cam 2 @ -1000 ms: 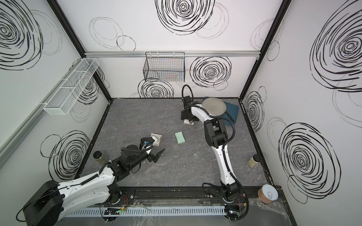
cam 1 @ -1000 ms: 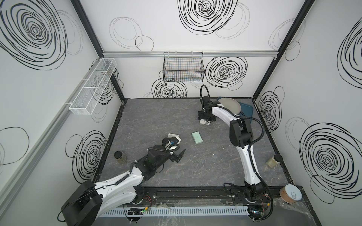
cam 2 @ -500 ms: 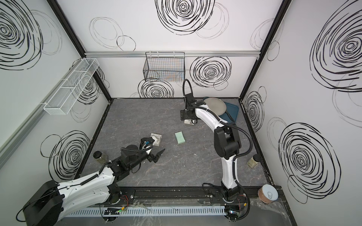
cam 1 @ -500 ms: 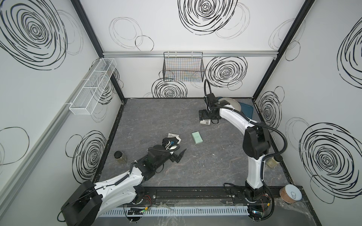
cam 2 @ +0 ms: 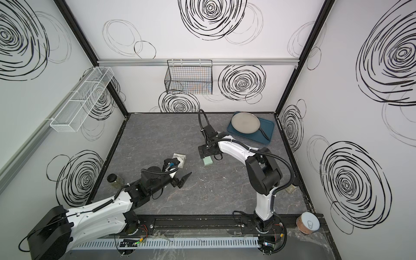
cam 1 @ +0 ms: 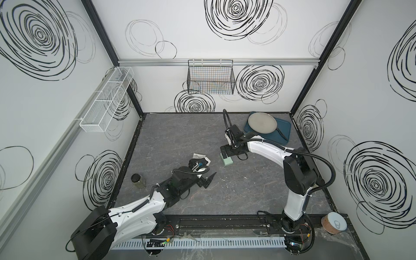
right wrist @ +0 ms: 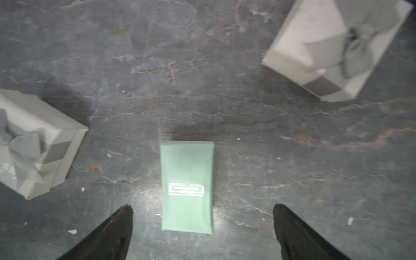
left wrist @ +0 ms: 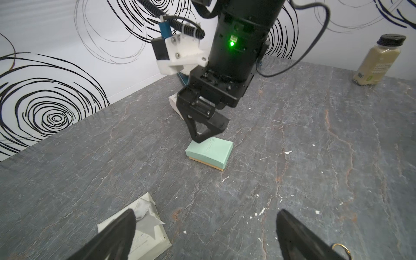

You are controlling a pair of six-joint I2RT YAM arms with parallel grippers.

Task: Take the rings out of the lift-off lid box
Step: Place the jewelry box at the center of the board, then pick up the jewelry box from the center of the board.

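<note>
The lift-off lid box (cam 1: 227, 161) (cam 2: 208, 161) is a small mint-green box on a tan base, lying closed mid-table. My right gripper (cam 1: 225, 152) (right wrist: 202, 209) hovers open just above it. The box (right wrist: 187, 186) lies between and ahead of the black fingertips (right wrist: 122, 216), and nothing is held. In the left wrist view one right finger reaches down to the box's (left wrist: 209, 153) far edge. My left gripper (cam 1: 208, 179) (left wrist: 206, 213) stands open and empty low over the table. It is beside a white box with a grey ribbon (cam 1: 201, 156) (left wrist: 144, 227). A gold ring lies on the table near my left gripper.
A second white ribbon box (right wrist: 33, 144) lies close behind the right gripper. A spice jar (cam 1: 137, 180) stands near the left edge and another (left wrist: 378, 60) near the right edge. At the back right a blue tray (cam 1: 284, 131) carries a grey frying pan.
The right arm has pulled back from the far white box towards the front and now hangs over the green box, jaws fully apart. The left arm has not moved.
</note>
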